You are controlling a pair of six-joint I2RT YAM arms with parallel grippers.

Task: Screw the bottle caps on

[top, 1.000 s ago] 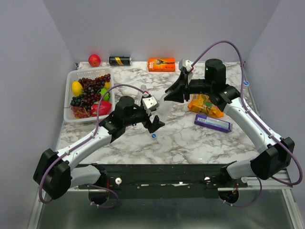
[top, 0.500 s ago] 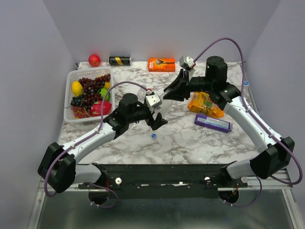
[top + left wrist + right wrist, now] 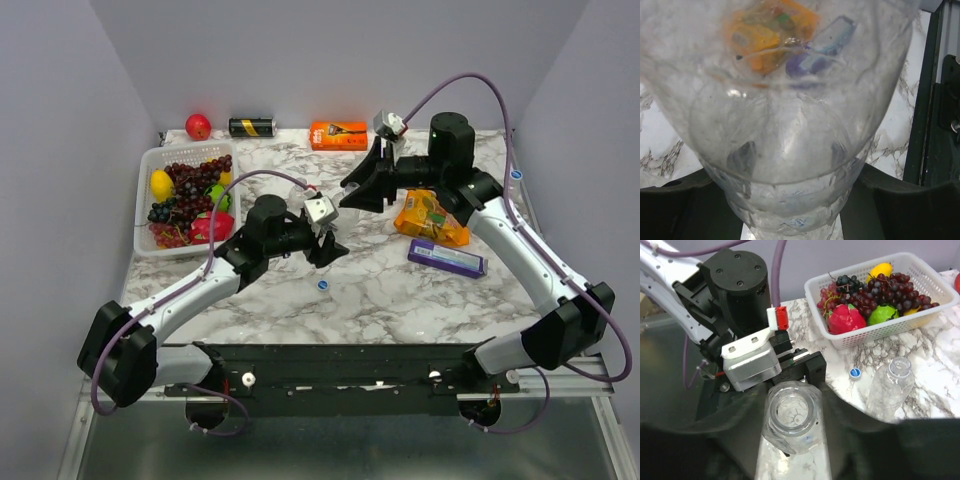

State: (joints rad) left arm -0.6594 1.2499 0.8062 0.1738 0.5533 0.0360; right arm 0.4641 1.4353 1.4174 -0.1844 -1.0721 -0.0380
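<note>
Left pincer (image 3: 328, 250) is clamped on an uncapped bottle (image 3: 792, 420), seemingly steadying it with the open mouth facing the right pincer (image 3: 350, 195), whose jaws flank it, pressing or not I cannot tell, while a blue cap (image 3: 855, 372) waits on the bench (image 3: 400, 290) nearby.

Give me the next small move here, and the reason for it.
Probably: leave the bottle to the left gripper, whose fingers flank it, and draw the right gripper back towards the blue cap loose on the table. The bottle's neck stands open and neither gripper shows a cap. Whether the left's hold is firm, I cannot tell.
</note>
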